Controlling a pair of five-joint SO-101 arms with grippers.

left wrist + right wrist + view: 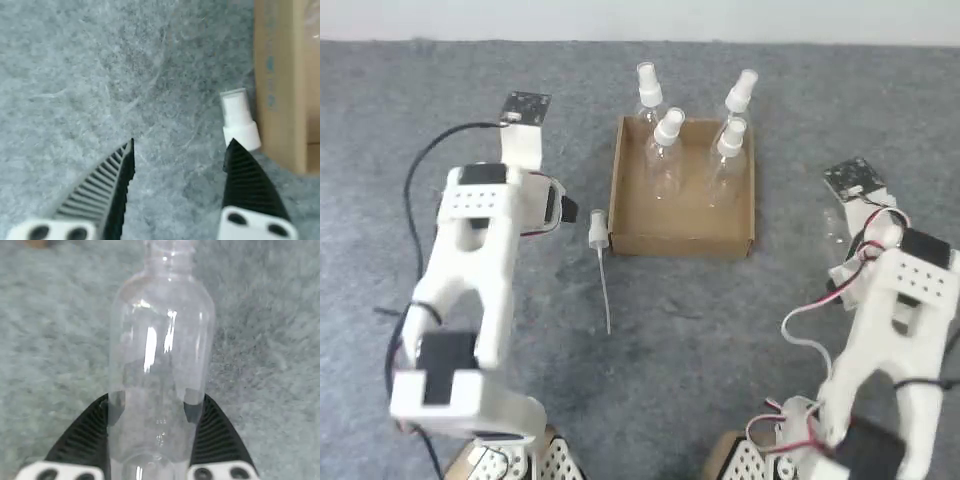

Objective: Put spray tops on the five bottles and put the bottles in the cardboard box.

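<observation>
Standing in the cardboard box (pixel 685 240): four capped bottles (pixel 666 165), clear plastic with white spray tops, upright in two rows.
Cardboard box: brown card, square, open at the top, with low walls.
Loose spray top (pixel 598 228): white, with a round collar, a small nozzle head and a thin pale dip tube. It lies flat just beside the box wall on the left arm's side, its tube running away from the box.
Left gripper (pixel 180 145): ribbed black fingers spread wide with nothing between them, low over the mat beside the box. One fingertip is close against the loose spray top's collar.
Fifth bottle (pixel 160 340): clear, glossy and round-shouldered, with a bare threaded neck. It is near the box on the right arm's side.
Right gripper (pixel 155 407): black fingers pinching the fifth bottle's lower body from both sides.
Mat (pixel 720 310): grey, fuzzy, felt-like.
</observation>
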